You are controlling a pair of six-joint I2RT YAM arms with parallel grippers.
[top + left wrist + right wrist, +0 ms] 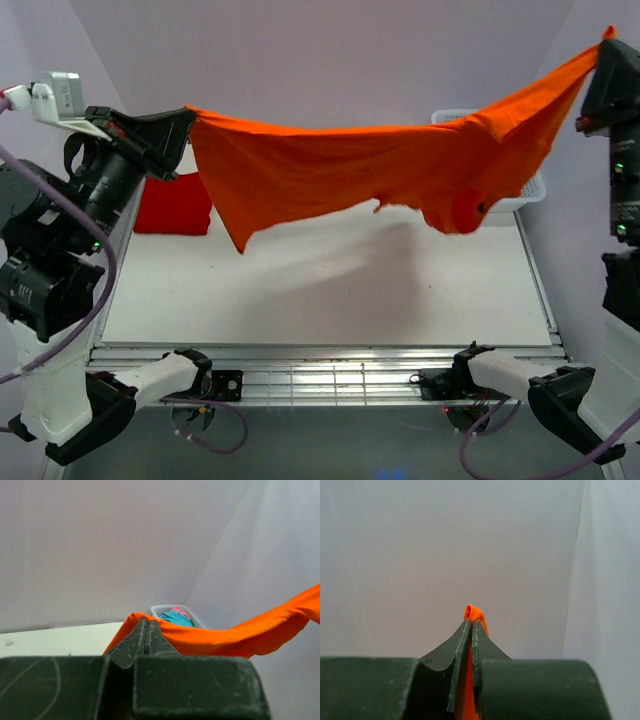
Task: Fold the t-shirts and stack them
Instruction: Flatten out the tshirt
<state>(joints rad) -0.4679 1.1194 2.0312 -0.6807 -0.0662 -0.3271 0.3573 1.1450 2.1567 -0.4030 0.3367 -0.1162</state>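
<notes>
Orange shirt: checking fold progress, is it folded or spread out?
Spread, unfolded: the orange shirt hangs stretched between the left gripper and right gripper, both shut on it, sagging above the table.

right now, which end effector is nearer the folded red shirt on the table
Left. The left end effector hangs above the red shirt, clamped on one end of the orange shirt; the right end effector grips the other end, far across on the right.

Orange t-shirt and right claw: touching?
Touching. The right wrist view shows the orange t-shirt pinched inside the shut right claw, with cloth poking out past the tips.
</notes>
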